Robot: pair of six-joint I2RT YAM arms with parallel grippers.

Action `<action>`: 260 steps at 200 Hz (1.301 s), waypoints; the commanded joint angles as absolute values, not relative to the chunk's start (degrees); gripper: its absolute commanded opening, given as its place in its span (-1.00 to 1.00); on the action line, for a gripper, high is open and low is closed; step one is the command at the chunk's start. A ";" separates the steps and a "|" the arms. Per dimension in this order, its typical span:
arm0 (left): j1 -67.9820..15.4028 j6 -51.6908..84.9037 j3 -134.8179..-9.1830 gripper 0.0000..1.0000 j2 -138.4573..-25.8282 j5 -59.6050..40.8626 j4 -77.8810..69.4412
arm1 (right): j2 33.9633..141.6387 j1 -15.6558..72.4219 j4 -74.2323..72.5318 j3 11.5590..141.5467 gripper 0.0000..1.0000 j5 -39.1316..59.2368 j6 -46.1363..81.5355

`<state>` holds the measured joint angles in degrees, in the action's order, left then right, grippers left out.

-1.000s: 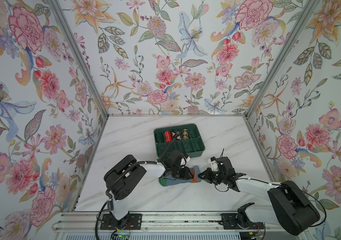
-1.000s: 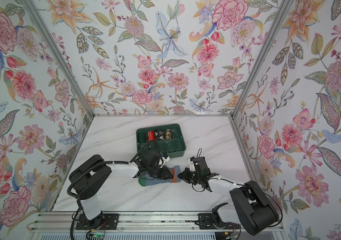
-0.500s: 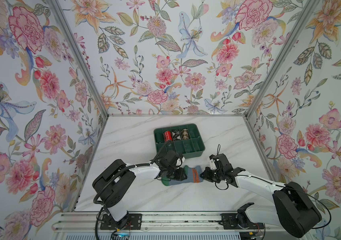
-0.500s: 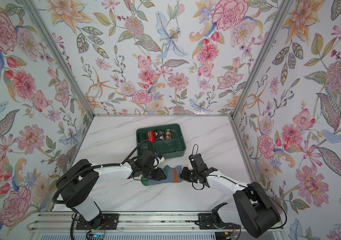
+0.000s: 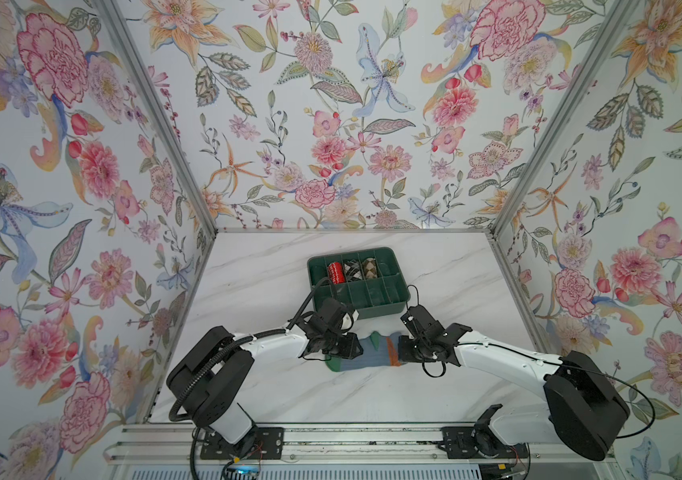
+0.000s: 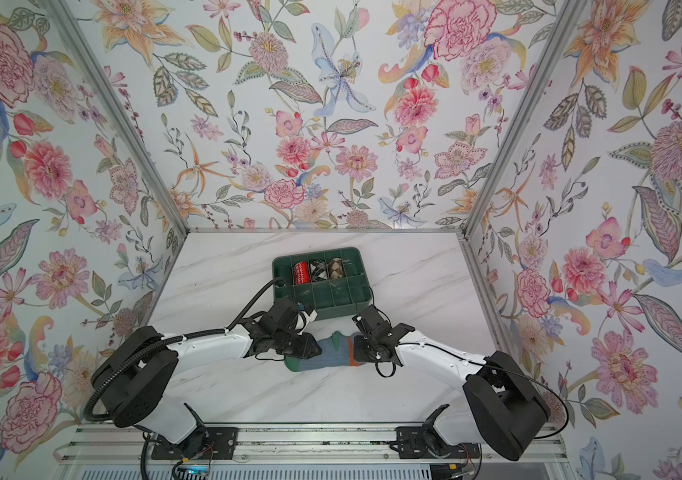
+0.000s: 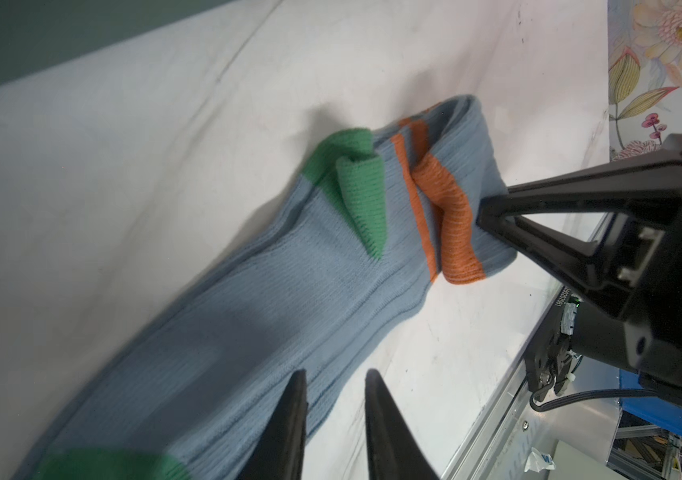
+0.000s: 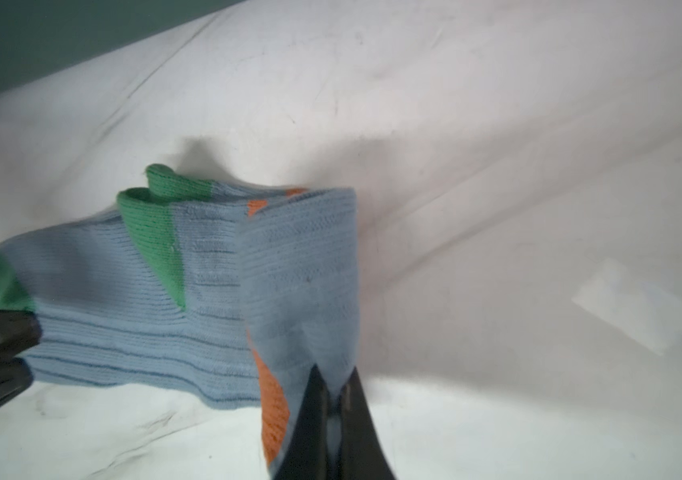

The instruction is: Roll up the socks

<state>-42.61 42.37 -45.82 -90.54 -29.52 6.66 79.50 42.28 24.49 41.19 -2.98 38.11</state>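
Two stacked socks (image 7: 289, 291) stretch between the arms, right fingers (image 8: 310, 432) clamped on the folded-over cuff end, left fingers (image 7: 285, 436) narrowly parted, empty, above the green toe end.

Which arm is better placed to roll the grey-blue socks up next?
Right. The right gripper is shut on the folded-over cuff end of the socks, so it can probably carry that fold toward the toe end. The left gripper stands open over the foot part, gripping nothing.
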 commanded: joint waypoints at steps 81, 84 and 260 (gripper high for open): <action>-40.71 41.20 -42.11 -0.44 -85.76 -29.79 7.79 | 90.00 54.52 40.13 55.29 -1.00 -23.89 41.65; -40.67 41.16 -41.93 -0.44 -85.77 -29.79 7.72 | 90.26 54.76 40.35 55.58 -1.00 -24.24 41.76; -34.84 34.95 -38.05 -0.44 -87.89 -33.52 6.94 | 107.84 66.41 48.83 70.89 -0.66 -28.37 48.04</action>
